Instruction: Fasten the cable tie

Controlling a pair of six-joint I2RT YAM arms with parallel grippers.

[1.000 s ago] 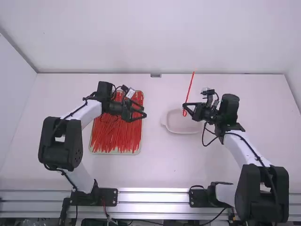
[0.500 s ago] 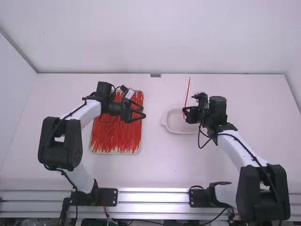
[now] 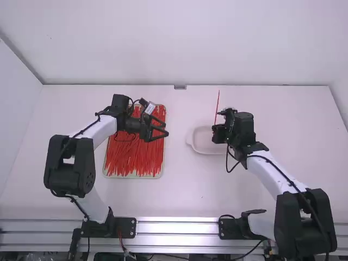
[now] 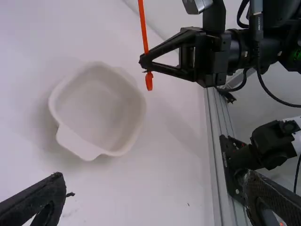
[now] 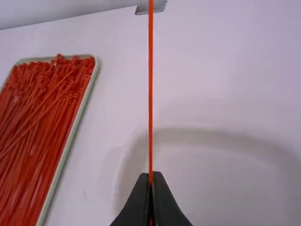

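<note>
A single red cable tie [image 3: 217, 107] stands nearly upright, its lower end pinched in my right gripper [image 3: 216, 129], which is shut on it just above the far rim of the white bowl [image 3: 204, 145]. In the right wrist view the tie [image 5: 150, 94] runs straight out from the closed fingertips [image 5: 150, 181]. The left wrist view shows the tie's head [image 4: 148, 84] hanging just below the right gripper [image 4: 145, 68], over the bowl [image 4: 96, 115]. My left gripper [image 3: 161, 128] is open over the tray's right edge, holding nothing.
A flat tray [image 3: 161, 163] piled with dozens of red cable ties [image 3: 133, 152] lies left of the bowl; it shows too in the right wrist view [image 5: 70, 141]. A metal rail [image 4: 216, 155] runs along the table's near edge.
My right gripper has come down over the bowl with the tie, and the tie has swung from a rightward lean to nearly upright. The left arm has stayed put.
</note>
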